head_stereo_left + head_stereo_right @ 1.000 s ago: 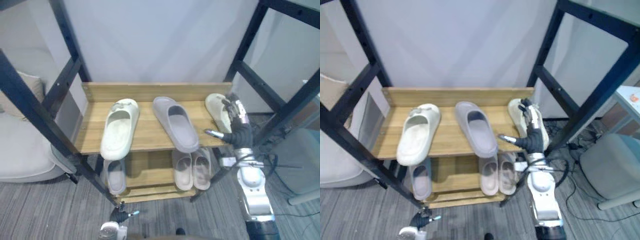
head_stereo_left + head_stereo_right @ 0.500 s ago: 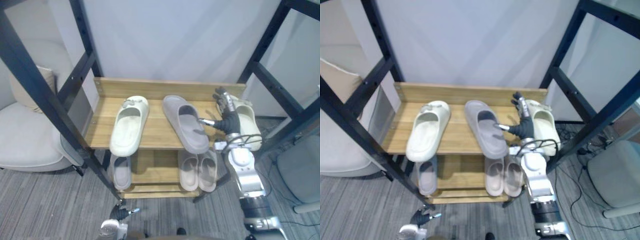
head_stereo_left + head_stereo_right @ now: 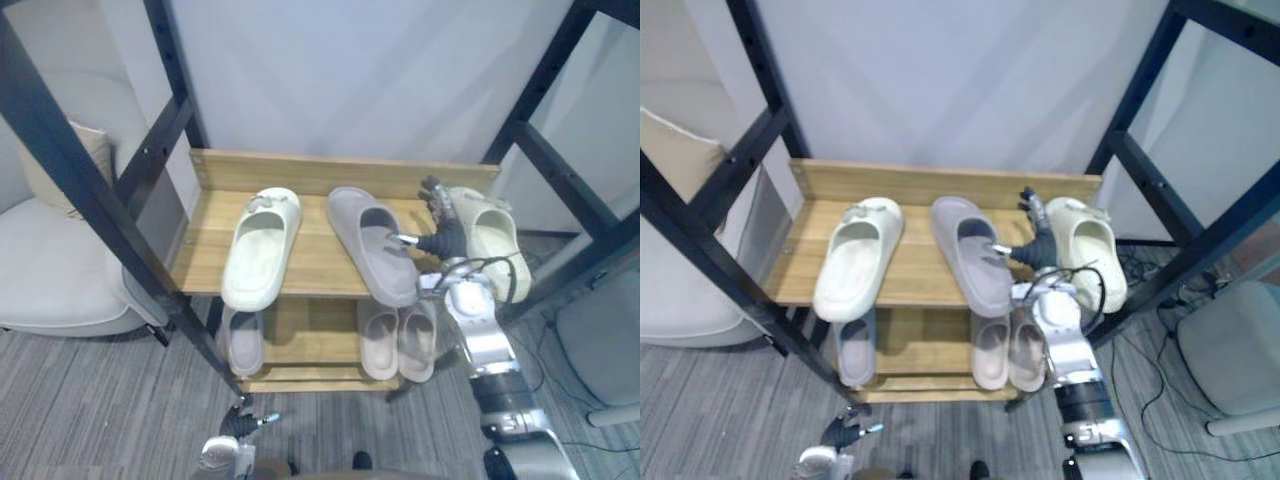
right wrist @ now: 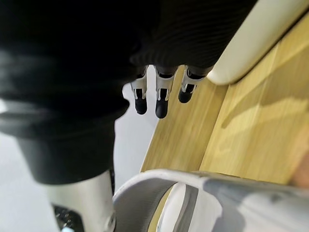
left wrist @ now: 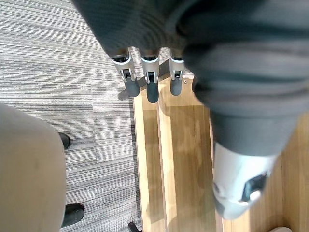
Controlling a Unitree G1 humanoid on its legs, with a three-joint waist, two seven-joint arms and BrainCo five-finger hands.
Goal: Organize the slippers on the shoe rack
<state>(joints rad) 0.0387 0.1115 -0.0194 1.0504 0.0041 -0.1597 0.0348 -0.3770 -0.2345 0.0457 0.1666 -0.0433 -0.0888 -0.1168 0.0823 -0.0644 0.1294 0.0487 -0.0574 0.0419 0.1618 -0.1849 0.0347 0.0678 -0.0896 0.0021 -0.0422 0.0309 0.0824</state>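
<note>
The wooden shoe rack point(image 3: 310, 172) holds three slippers on its top shelf: a cream one point(image 3: 260, 248) at the left, a grey one point(image 3: 374, 243) in the middle and a cream one point(image 3: 490, 240) hanging over the right end. My right hand point(image 3: 440, 222) is open in the gap between the grey slipper and the right cream one, its thumb reaching over the grey slipper's footbed. The right wrist view shows its straight fingers point(image 4: 161, 99) over the shelf point(image 4: 241, 135) beside the cream slipper point(image 4: 256, 38). My left hand point(image 3: 238, 428) hangs open low in front of the rack.
The lower shelf carries a grey slipper point(image 3: 240, 340) and a pale pair point(image 3: 397, 338). Black metal frame posts point(image 3: 80, 190) stand on both sides of the rack. A light armchair point(image 3: 50, 290) is at the left and a grey stool point(image 3: 1230, 360) at the right.
The camera has shifted. My right hand has moved left, off the right cream slipper and into the gap beside the grey one. That cream slipper now lies uncovered.
</note>
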